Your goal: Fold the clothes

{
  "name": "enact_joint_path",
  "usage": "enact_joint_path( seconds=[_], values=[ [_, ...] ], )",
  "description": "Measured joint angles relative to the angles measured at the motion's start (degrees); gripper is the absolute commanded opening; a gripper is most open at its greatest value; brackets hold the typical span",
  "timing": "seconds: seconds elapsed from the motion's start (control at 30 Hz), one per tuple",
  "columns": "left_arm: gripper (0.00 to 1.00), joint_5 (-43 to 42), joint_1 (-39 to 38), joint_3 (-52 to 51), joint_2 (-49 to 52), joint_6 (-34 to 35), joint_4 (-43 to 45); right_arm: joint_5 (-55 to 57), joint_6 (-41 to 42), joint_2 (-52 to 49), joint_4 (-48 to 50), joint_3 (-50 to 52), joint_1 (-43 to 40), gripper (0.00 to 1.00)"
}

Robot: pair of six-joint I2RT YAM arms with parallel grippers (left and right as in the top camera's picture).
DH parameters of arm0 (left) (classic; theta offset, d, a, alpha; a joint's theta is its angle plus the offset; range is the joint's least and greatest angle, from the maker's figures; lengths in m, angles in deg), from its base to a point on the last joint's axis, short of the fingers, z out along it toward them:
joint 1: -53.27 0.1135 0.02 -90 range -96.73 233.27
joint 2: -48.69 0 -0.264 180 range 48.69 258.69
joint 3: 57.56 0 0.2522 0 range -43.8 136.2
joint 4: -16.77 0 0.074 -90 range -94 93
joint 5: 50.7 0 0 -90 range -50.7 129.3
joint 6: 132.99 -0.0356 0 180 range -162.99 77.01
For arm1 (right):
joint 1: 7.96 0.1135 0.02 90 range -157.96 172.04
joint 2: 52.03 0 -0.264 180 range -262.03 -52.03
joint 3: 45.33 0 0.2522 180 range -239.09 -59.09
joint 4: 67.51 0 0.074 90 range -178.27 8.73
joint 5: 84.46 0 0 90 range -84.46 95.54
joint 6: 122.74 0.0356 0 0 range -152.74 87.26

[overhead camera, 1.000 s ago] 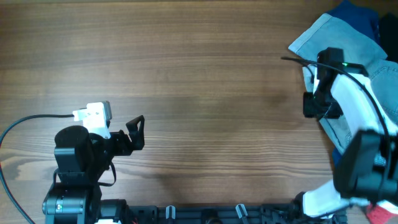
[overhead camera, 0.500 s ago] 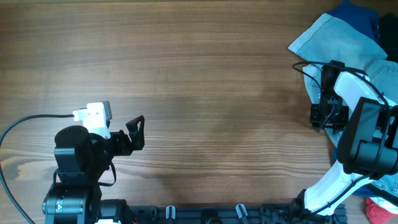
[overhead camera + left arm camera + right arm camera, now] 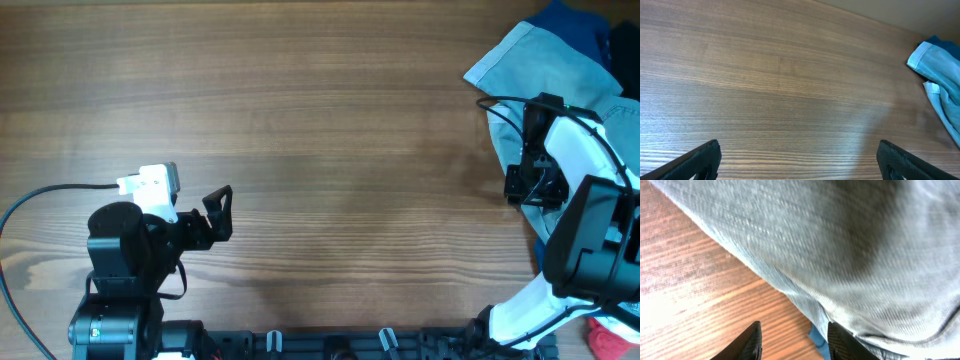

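Denim shorts (image 3: 850,245) hem just beside right pincer (image 3: 794,332), parted; left pincer (image 3: 797,152) wide

A brown wooden table (image 3: 330,120) spreads ahead of the left pincer (image 3: 225,212), its grain running side to side; behind that pincer a black rail (image 3: 330,347) lines the near edge; beside the right pincer (image 3: 792,340) bright light glares off the wood.

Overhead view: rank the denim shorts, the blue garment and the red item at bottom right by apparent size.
1. Denim shorts: clearly largest.
2. Blue garment: only a patch shows behind the shorts.
3. Red item: smallest, but cut off by the frame corner, so its full size is unclear.
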Motion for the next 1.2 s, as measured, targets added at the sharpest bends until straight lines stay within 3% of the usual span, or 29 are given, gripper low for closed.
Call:
enact_joint_path(
  seconds=[0.2,0.4,0.43,0.53,0.57,0.77,0.93,1.2],
  values=[
    [1.00,0.0,0.0,0.0,0.0,0.0,0.0,0.2,-0.6,0.1,0.1,0.2,-0.1,0.47],
    [1.00,0.0,0.0,0.0,0.0,0.0,0.0,0.3,-1.6,0.3,6.3,6.1,-1.6,0.47],
    [1.00,0.0,0.0,0.0,0.0,0.0,0.0,0.5,-1.7,0.3,7.9,7.6,-1.6,0.43],
    [1.00,0.0,0.0,0.0,0.0,0.0,0.0,1.2,-1.9,1.0,10.3,9.8,-1.6,0.06],
    [1.00,0.0,0.0,0.0,0.0,0.0,0.0,1.3,-2.0,1.0,11.0,10.0,-1.6,0.04],
    [1.00,0.0,0.0,0.0,0.0,0.0,0.0,2.0,-1.1,1.0,11.4,10.6,-1.7,0.04],
    [1.00,0.0,0.0,0.0,0.0,0.0,0.0,2.6,1.6,1.7,5.5,6.4,-1.6,0.04],
    [1.00,0.0,0.0,0.0,0.0,0.0,0.0,-3.2,0.3,17.9,-2.4,-10.1,0.6,0.04]
  ],
)
